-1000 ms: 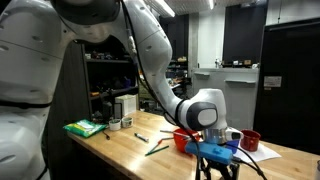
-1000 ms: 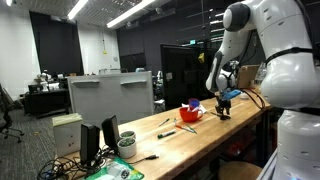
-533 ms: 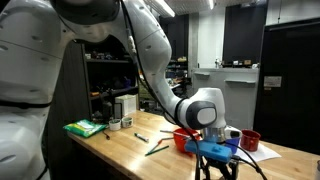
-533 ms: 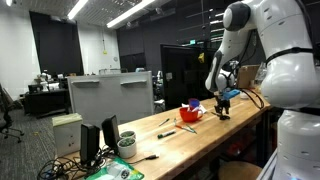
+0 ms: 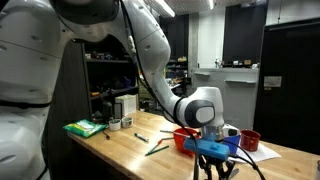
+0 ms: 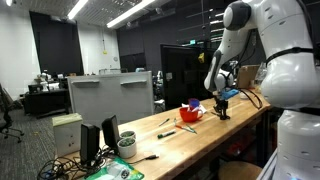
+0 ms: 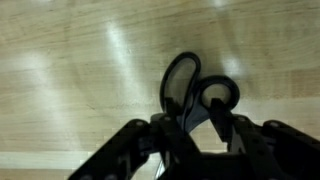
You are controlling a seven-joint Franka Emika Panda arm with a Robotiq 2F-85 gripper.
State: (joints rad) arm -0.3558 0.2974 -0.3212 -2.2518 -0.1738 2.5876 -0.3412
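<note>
In the wrist view my gripper [image 7: 195, 130] points down at a pale wooden tabletop [image 7: 70, 70]. A pair of black-handled scissors [image 7: 236, 92] lies flat there, its two handle loops just beyond my fingertips. Its neck sits between my dark fingers [image 7: 226, 128], which are closing in on it from both sides. In both exterior views the gripper [image 5: 218, 170] [image 6: 222, 112], under its blue wrist mount, stands low over the table edge beside a red bowl [image 5: 183, 137] [image 6: 190, 113]. The scissors are hidden there.
A red cup [image 5: 250, 139] and white paper lie behind the gripper. Pens and a tool [image 5: 155, 148] lie mid-table, with a green pad [image 5: 85, 127] and containers at the far end. A grey partition panel [image 6: 110, 95] stands beyond the table.
The fingers have drawn in toward each other around the scissors. The arm has barely moved.
</note>
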